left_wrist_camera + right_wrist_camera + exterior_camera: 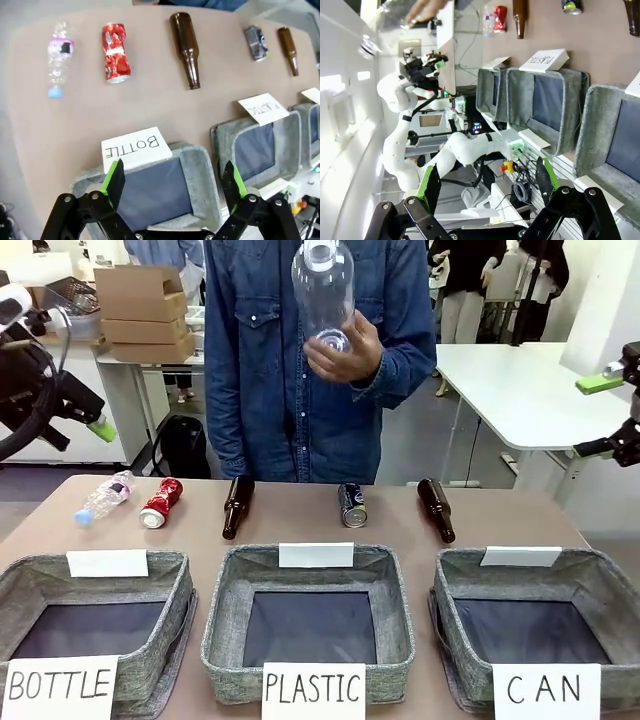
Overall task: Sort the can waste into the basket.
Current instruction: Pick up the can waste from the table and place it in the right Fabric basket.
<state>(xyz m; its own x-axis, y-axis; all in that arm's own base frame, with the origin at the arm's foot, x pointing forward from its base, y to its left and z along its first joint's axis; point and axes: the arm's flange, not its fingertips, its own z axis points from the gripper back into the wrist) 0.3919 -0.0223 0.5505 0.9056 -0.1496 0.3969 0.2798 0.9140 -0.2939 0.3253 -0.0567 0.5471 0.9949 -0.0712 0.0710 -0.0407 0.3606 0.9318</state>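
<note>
A crushed red can (160,503) lies at the table's far left, and a dark can (352,505) lies near the middle of the far side. The grey basket (600,575) signed "CAN" stands at the front right. My left gripper (95,420) hangs open off the table's left side. In the left wrist view its fingers (114,176) spread above the BOTTLE basket (197,167), with the red can (115,52) and dark can (255,43) beyond. My right gripper (600,416) is open at the right edge, holding nothing. In its wrist view the CAN basket (597,125) is on the right.
A person across the table holds a clear plastic bottle (323,285) up in one hand. Two brown bottles (236,506) (436,510) and a plastic bottle (103,498) lie along the far side. The PLASTIC basket (225,610) stands in the middle, the BOTTLE basket (175,610) at left.
</note>
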